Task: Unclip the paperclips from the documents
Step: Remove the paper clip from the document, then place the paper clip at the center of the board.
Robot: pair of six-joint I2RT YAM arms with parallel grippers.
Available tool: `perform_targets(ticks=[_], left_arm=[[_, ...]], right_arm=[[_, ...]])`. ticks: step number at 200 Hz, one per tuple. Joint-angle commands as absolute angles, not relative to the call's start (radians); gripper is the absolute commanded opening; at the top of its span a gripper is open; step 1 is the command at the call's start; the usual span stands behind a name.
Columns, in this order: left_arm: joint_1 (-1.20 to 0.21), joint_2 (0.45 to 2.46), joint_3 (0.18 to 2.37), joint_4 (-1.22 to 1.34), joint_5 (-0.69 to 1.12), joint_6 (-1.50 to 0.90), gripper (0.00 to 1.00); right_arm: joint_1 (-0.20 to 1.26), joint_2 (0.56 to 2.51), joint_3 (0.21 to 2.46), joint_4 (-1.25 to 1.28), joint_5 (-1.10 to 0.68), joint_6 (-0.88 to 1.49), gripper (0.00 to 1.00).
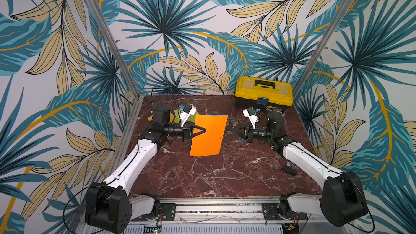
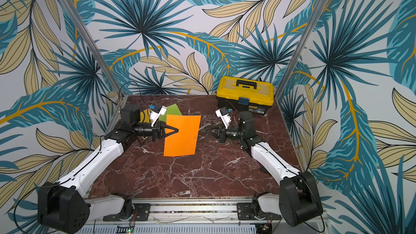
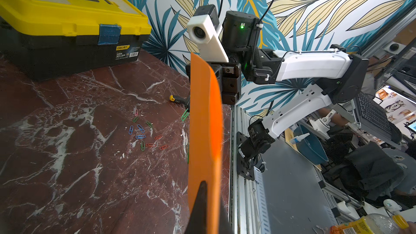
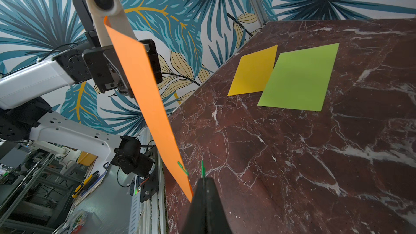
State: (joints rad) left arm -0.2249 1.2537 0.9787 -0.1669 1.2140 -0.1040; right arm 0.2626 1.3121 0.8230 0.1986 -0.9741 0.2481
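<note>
**Orange sheet held up, one green clip off its edge**

- Nearest, beside the right arm: a small black-and-orange object (image 1: 288,170) on the marble tabletop (image 1: 202,176). Kind not clear.
- Loose paperclips (image 3: 144,131), blue, green and red, lie scattered flat on the tabletop under and just nearer than the right gripper. They point every way.
- Orange sheet (image 1: 208,135) is at mid-table, raised and tilted, and both wrist views see it almost edge-on. In both top views its long axis runs near to far and its long edges face the two grippers.
- Left gripper (image 1: 205,130) has its jaws pressed together on the sheet's left long edge, about halfway along.
- Right gripper (image 1: 231,131) is closed tight on a green paperclip (image 4: 202,168). The clip sticks straight out of the tips, long axis left to right, pointing at the sheet's right long edge. It is just beside that edge and apart from it.
- A second green clip (image 4: 182,168) sits on that same right edge, a little nearer than the held one.
- Farther back, behind the left arm: golden yellow sheet (image 4: 253,73) and lime green sheet (image 4: 299,77) lie flat. The green overlaps the yellow's edge.
- Far right corner: closed yellow-and-black toolbox (image 1: 263,91).
</note>
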Motion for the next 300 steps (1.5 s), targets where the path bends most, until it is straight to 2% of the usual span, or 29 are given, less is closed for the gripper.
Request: perform_targets(ticks=[1, 91, 154, 280, 300], left_arm=[[-0.215, 1.235, 0.970, -0.182, 1.213, -0.085, 0.00], [-0.215, 1.239, 0.973, -0.183, 1.216, -0.083, 0.00], [-0.215, 1.240, 0.972, -0.183, 1.218, -0.085, 0.00], [-0.215, 1.246, 0.972, -0.183, 1.216, -0.088, 0.00], [-0.215, 1.244, 0.972, -0.183, 1.216, -0.090, 0.00]], right_arm=[[0.255, 1.344, 0.839, 0.126, -0.900, 0.215, 0.00], [0.247, 1.561, 0.848, 0.034, -0.677, 0.250, 0.00], [0.212, 1.710, 0.893, -0.006, -0.614, 0.288, 0.00], [0.202, 1.805, 0.954, -0.127, -0.505, 0.293, 0.00], [0.202, 1.801, 0.950, -0.129, -0.496, 0.295, 0.04]])
